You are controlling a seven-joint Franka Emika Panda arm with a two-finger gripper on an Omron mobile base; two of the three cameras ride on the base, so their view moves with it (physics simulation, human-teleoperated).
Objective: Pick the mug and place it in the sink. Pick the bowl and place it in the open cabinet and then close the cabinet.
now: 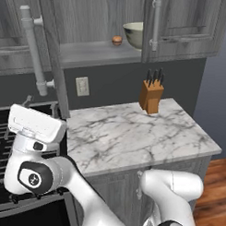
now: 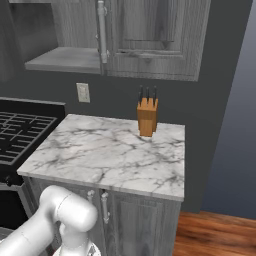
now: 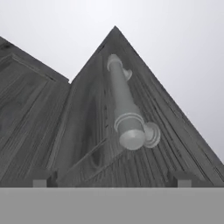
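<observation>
The grey wall cabinet (image 1: 96, 53) stands open, its left door swung out toward me with a long bar handle (image 1: 33, 48). The pale bowl (image 1: 133, 34) sits on the cabinet shelf, at its right side, partly behind the shut right door (image 1: 185, 24). My hand (image 1: 36, 126) hangs low at the left, below the open door, over the stove. In the hand view the gripper (image 3: 113, 179) is open and empty. It points up at the open door's bar handle (image 3: 124, 105), well short of it. The mug and the sink are out of view.
A wooden knife block (image 1: 151, 96) stands at the back of the marble counter (image 1: 134, 137). A black stove (image 2: 20, 132) adjoins the counter on the left. A small brown round item (image 1: 117, 40) lies on the shelf beside the bowl. A wall outlet (image 1: 82, 86) is below the cabinet.
</observation>
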